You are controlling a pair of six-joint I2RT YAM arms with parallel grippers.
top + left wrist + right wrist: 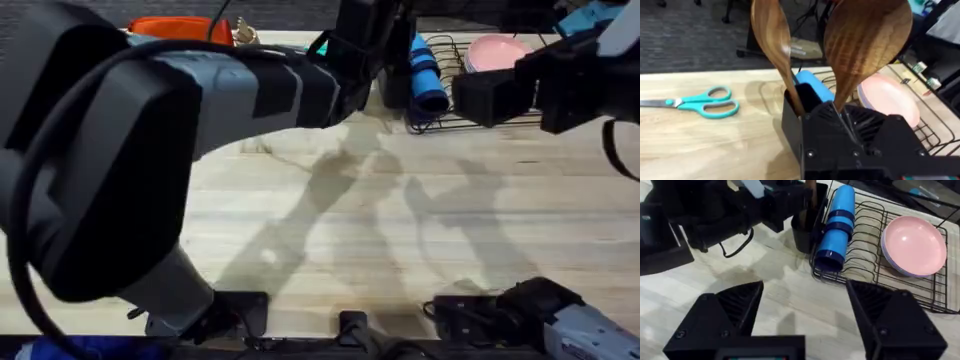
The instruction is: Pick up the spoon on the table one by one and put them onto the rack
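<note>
Two light-brown wooden spoons stand bowl-up at the rack's black utensil holder (792,125). One spoon (771,45) sits inside the holder. The other spoon (865,45) rises from my left gripper (845,117), which is shut on its handle right beside the holder. From overhead, the left gripper (385,65) hangs over the holder (393,90) at the left end of the black wire rack (470,118). My right gripper (805,294) is open and holds nothing, hovering over the table (775,295) in front of the rack (875,267).
A blue bottle (836,225) and a pink plate (915,245) lie in the rack. Teal-handled scissors (705,102) rest on the table left of the holder. An orange pencil case (180,28) sits at the far left edge. The raised right arm (560,85) hovers by the rack's right end.
</note>
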